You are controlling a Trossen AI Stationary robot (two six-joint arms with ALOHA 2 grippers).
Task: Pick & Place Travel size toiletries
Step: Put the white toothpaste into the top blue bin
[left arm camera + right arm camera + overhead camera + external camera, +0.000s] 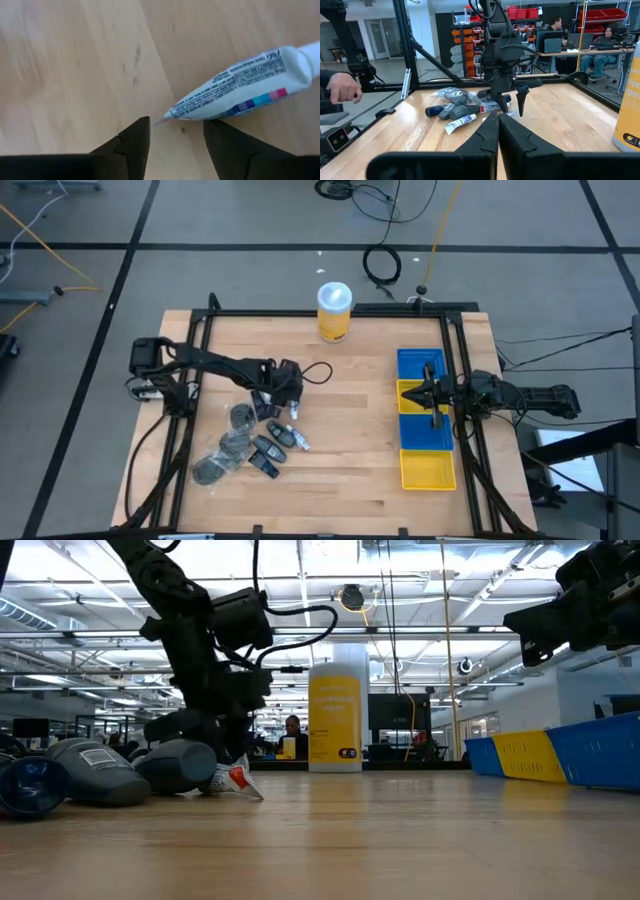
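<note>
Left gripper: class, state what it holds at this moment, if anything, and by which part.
Nothing is held. The left gripper is open over the wooden table, and the crimped end of a small white toothpaste tube lies just ahead of its fingertips, ungripped.

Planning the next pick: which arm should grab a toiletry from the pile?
Left. Its gripper hangs open right over the toiletries, a tube just ahead; the right gripper, shut, sits above a yellow bin.

Clustered toiletries point(250, 442) on table's left
</note>
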